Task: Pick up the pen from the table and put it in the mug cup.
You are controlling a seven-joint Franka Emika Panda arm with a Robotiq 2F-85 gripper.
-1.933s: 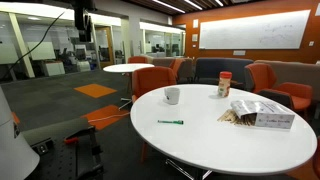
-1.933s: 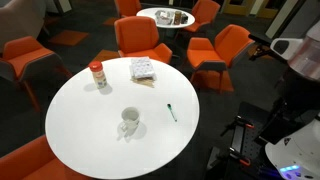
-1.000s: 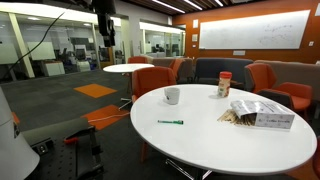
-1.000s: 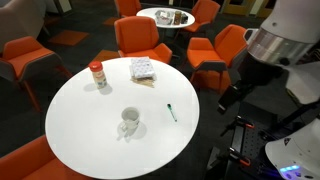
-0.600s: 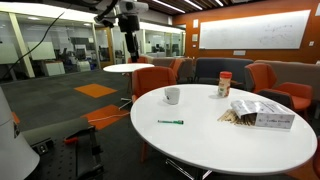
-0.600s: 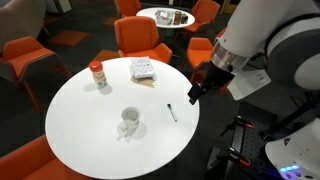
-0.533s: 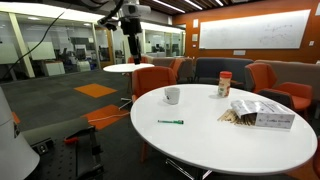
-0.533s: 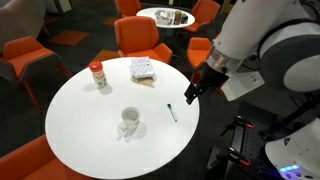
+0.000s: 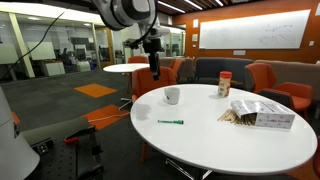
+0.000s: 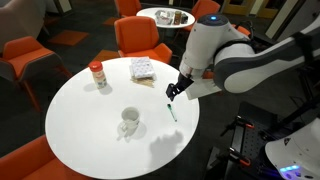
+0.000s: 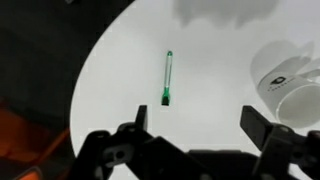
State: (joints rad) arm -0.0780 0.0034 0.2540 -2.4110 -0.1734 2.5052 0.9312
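The thin green pen lies flat on the large round white table, near its edge; it also shows in the other exterior view and in the wrist view. The squat white mug stands upright on the table, apart from the pen, and shows at the right edge of the wrist view. My gripper hangs in the air above the table's edge, just beyond the pen. In the wrist view the gripper is open and empty, with the pen ahead of its left finger.
A brownish jar with a red lid and a patterned box stand on the far part of the table. Orange chairs ring the table. A smaller round white table stands farther back.
The arm has swung in from off the table's side and come down towards the table. My gripper now hangs well above the pen. Pen and mug have not moved.
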